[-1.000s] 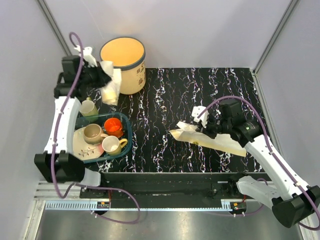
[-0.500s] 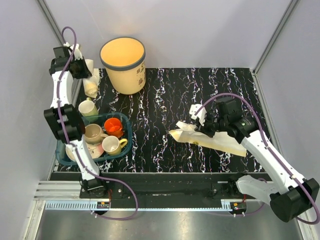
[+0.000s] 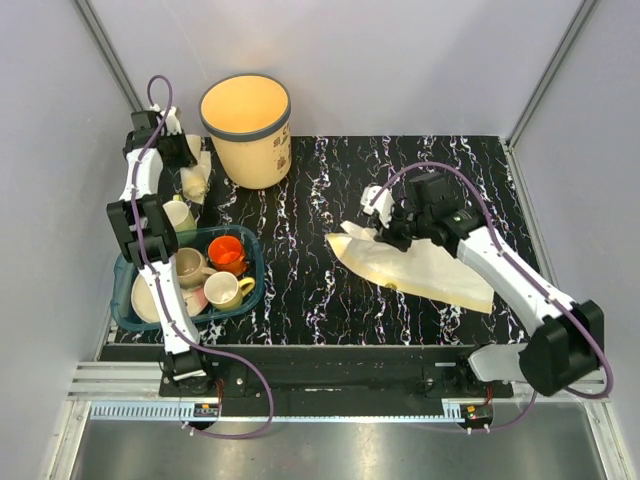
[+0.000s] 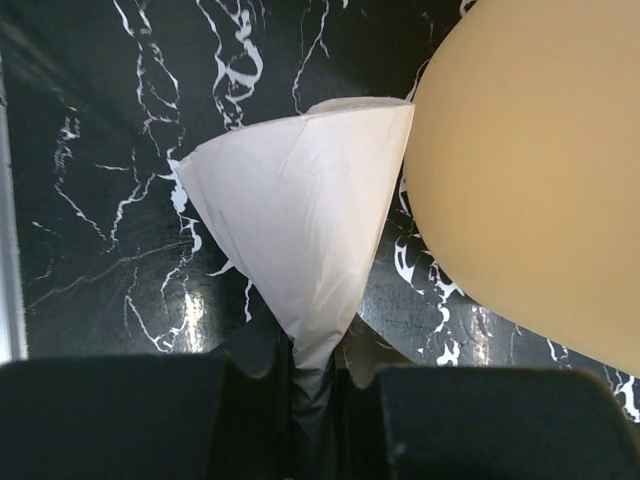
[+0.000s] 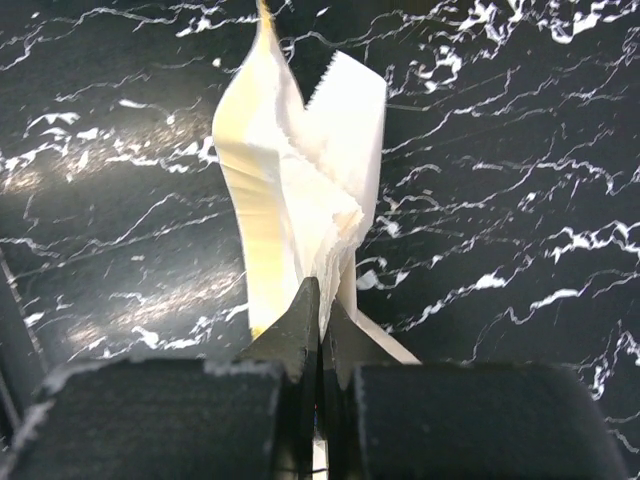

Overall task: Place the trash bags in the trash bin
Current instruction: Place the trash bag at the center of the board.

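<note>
- Film at far left: left claw (image 4: 310, 375) pinched almost closed on a pale bundle (image 4: 300, 230) by its tail, light and crinkly, just beside the trash bin (image 3: 262, 160).
- Bin wall: smooth, stiff, tapering plastic.
- Mid-right: right claw (image 5: 320, 330) clamped tight on a limp yellowish sheet (image 3: 430, 275) lying on the table (image 3: 300, 200); slippery I'd guess, best gripped where gathered.

place: lab robot cell | signs: grey panel walls (image 3: 400, 60), aluminium rail (image 3: 330, 411)

Bright, even light; glare on table (image 5: 150, 300)
</note>
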Robot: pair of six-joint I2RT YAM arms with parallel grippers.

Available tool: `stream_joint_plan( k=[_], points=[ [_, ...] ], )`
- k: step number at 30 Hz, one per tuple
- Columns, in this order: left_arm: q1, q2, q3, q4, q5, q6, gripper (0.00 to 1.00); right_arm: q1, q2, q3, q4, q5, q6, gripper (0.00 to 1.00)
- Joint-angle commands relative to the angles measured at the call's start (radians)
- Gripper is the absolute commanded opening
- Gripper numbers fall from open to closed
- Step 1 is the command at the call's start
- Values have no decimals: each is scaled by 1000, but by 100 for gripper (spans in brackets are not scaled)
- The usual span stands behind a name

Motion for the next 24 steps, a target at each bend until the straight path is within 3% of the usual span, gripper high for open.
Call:
stream_joint_plan(
  k=[1,6,9,11,12,13,14,16,22,24],
  points=[
    [-3,24,31,52,23,-6,8,0,114,96,119,-31,-16,0],
    [-2,36,11,38,-25,-11,12,1,274,210,168,-36,-36,3],
    [-3,44,8,21,-8,-3,22,0,368,277,202,-39,-8,7],
    [-3,45,11,15,-13,-9,28,1,423,322,220,-37,39,21],
    [-2,47,13,6,-22,-8,40,1,441,340,230,-34,59,30],
    [-3,45,17,-2,-51,-8,44,1,473,383,230,-13,108,39],
    [-3,45,22,-8,-65,-8,47,0,486,403,219,2,134,56],
    [-2,44,26,-31,-104,-3,57,-2,503,440,198,27,169,65],
    [1,45,28,-72,-169,0,61,-38,428,419,130,36,254,88],
    [4,47,33,-83,-171,-1,64,-49,408,416,93,35,256,91]
  ],
)
